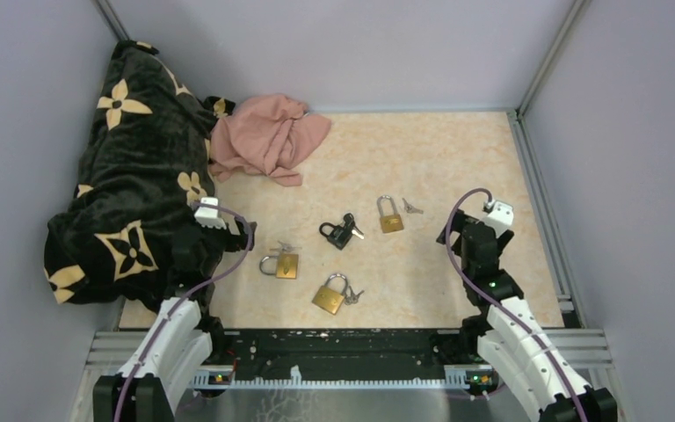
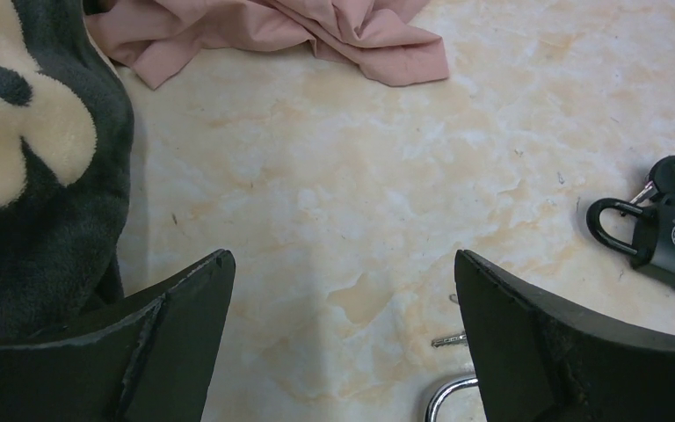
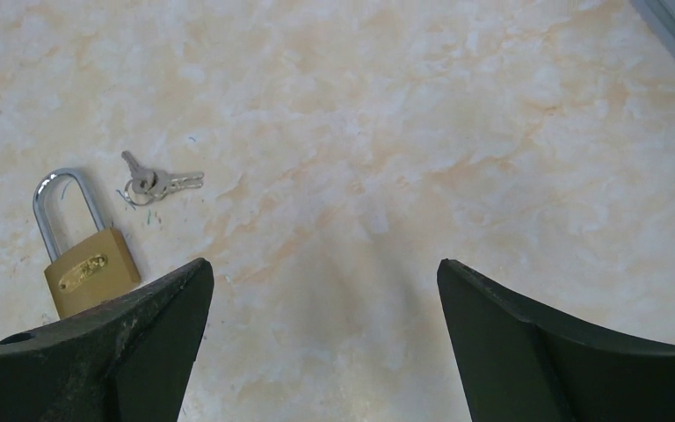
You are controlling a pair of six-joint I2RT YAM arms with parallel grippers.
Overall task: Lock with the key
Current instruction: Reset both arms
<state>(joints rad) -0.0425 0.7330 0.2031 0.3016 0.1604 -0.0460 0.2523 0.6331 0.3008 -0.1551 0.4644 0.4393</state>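
Walled table [image 1: 457,149] | blanket [image 1: 132,158] against left wall [image 1: 18,88] | padlocks [image 1: 390,215] mid-table, keys [image 3: 160,183] beside

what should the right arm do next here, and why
Probably ease the right hand left and down over the loose keys. That hand is open and empty, and the keys lie beside the long-shackle brass padlock, just left of its fingers, so they look like the nearest thing to pick up first.

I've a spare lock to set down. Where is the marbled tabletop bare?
Widest: the far right corner, between the crumpled pink cloth and the grey metal side rail. Crowded: the middle, where three brass padlocks and one black padlock lie with keys.
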